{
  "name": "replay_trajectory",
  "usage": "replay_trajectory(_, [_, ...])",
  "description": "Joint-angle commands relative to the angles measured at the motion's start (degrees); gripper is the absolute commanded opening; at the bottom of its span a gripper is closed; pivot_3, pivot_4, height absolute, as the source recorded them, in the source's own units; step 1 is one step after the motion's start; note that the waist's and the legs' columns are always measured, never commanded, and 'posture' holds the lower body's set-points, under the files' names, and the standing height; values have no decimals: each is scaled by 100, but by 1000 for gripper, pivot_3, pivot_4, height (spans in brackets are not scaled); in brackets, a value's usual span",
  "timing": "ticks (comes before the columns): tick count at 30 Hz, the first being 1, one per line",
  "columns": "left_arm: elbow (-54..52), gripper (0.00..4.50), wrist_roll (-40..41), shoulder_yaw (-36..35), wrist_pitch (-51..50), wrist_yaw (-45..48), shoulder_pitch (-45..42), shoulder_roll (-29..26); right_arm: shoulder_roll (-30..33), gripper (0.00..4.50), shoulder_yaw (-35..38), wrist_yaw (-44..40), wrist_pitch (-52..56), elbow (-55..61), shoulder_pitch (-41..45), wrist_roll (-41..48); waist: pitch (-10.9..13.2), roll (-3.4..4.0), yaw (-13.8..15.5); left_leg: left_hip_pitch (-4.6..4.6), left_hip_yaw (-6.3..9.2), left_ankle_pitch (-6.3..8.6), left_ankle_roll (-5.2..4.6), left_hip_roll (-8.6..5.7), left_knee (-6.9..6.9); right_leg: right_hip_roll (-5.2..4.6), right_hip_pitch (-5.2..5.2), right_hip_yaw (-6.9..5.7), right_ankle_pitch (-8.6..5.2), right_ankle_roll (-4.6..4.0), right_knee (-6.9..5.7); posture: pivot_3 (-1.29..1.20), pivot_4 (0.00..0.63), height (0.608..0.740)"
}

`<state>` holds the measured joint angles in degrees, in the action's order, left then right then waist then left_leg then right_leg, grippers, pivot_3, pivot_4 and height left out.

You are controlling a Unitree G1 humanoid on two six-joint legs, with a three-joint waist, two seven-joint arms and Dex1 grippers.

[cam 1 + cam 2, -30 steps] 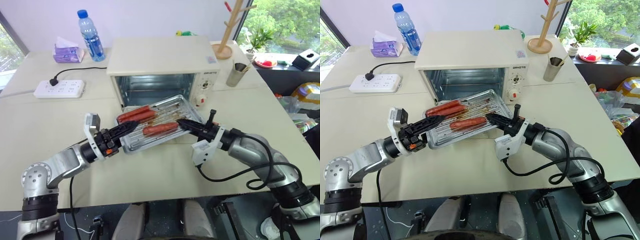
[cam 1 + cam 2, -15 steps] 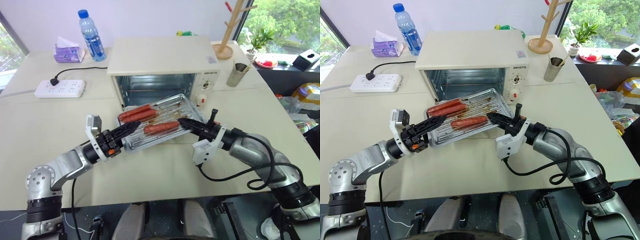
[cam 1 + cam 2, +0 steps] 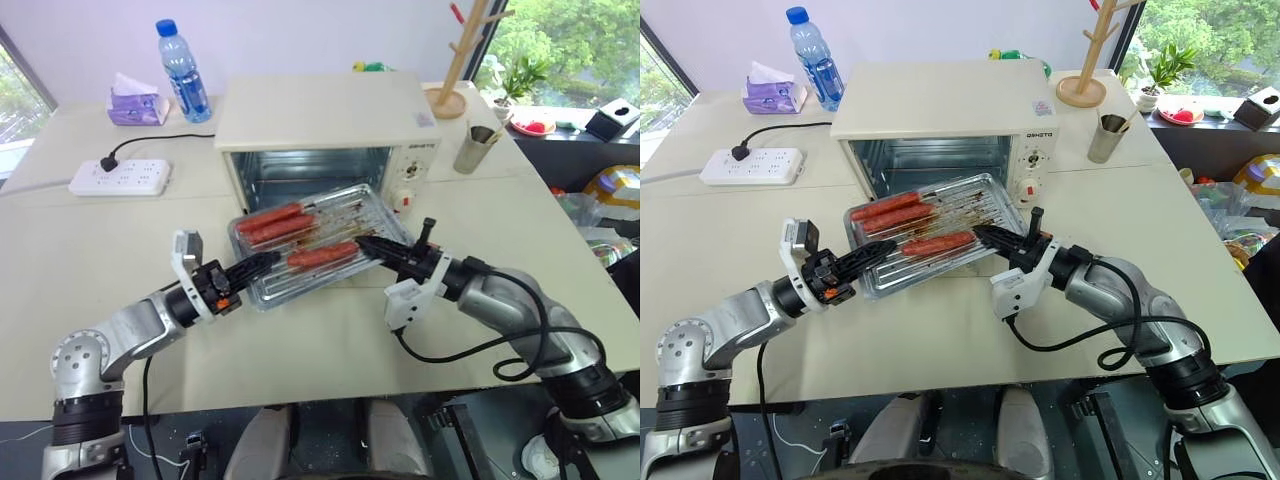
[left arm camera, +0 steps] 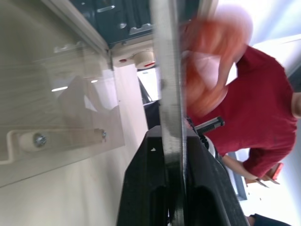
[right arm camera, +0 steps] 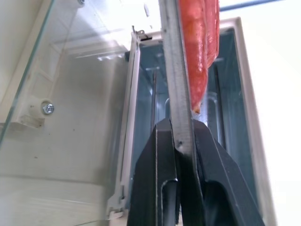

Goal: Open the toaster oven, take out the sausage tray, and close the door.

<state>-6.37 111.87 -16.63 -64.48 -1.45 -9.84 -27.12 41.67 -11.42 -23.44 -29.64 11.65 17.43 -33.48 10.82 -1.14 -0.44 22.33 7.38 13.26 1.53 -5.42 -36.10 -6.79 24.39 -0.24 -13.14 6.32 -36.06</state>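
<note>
Looking along the left gripper (image 4: 170, 155), a person in a red shirt (image 4: 256, 108) is seen past the tray's edge; the head views are cropped short of that. The door (image 5: 70, 113) is seen lying flat open, handle bracket visible through the glass, from both wrist views. The sausage tray (image 3: 318, 245) is held in front of the toaster oven (image 3: 325, 135), at its 6 o'clock, clear of the cavity. Left gripper is clamped on the tray's near-left rim; right gripper (image 3: 362, 243) is clamped on its right rim.
</note>
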Motion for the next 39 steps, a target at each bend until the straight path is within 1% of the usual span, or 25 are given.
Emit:
replay_trajectory(1, [-99,61,113,-58,-68,142,-102,-56,-23,0,237,78,-6,232,16,162,0,0,0,0,0,0,0,0,0,0,0,0,0,0,0,0,150,739])
replay_trajectory(10, [-14,61,113,-115,-180,243,-78,-110,21,0,275,32,8,242,31,207,0,0,0,0,0,0,0,0,1,0,0,0,0,-1,1,0,150,739])
replay_trajectory(16, [34,61,113,-297,-283,325,162,-178,262,0,396,-283,-4,374,-151,570,0,0,0,0,0,0,0,0,2,0,0,0,0,-1,4,0,150,739])
replay_trajectory(19, [5,0,113,-354,-319,405,287,-216,317,1108,494,-391,91,428,-200,783,0,0,-4,0,0,1,-1,2,6,0,0,0,-1,-1,6,0,150,739])
replay_trajectory(21, [-22,0,113,-372,-275,404,336,-176,361,2061,488,-488,143,448,-208,782,1,1,-5,1,0,1,-1,3,5,0,0,0,-1,-2,6,0,150,739])
replay_trajectory(23, [-56,0,113,-399,-225,390,372,-95,397,3111,484,-577,159,470,-250,795,1,1,1,0,-1,1,-2,3,5,0,0,0,-2,-3,7,0,150,739])
replay_trajectory(27, [-110,0,113,-414,-169,359,442,-6,452,3111,571,-659,104,535,-403,951,1,1,20,2,-1,2,-3,2,6,-1,0,0,-2,-3,12,0,150,739])
replay_trajectory(30, [-201,0,113,-495,-100,341,588,19,568,3111,774,-812,173,608,-659,1405,1,1,68,4,-2,2,-3,2,5,-2,0,1,-1,-3,15,0,150,739])
replay_trajectory(34, [-435,0,113,-861,87,305,973,26,926,3111,1222,-1174,41,650,-1151,2315,1,2,96,4,-7,4,-6,5,6,-3,0,3,-2,-4,19,0,150,739])
replay_trajectory(36, [-629,0,113,-1150,234,279,1251,74,959,3111,1428,-1332,290,580,-1325,2835,1,1,96,5,-10,7,-10,9,6,-3,-2,5,-2,-6,25,0,150,739])
replay_trajectory(39, [-970,0,113,-1507,471,253,1701,176,869,3111,1564,-1508,709,265,-1387,3334,1,2,107,5,-12,8,-11,17,6,0,-4,6,4,-15,37,0,150,739])
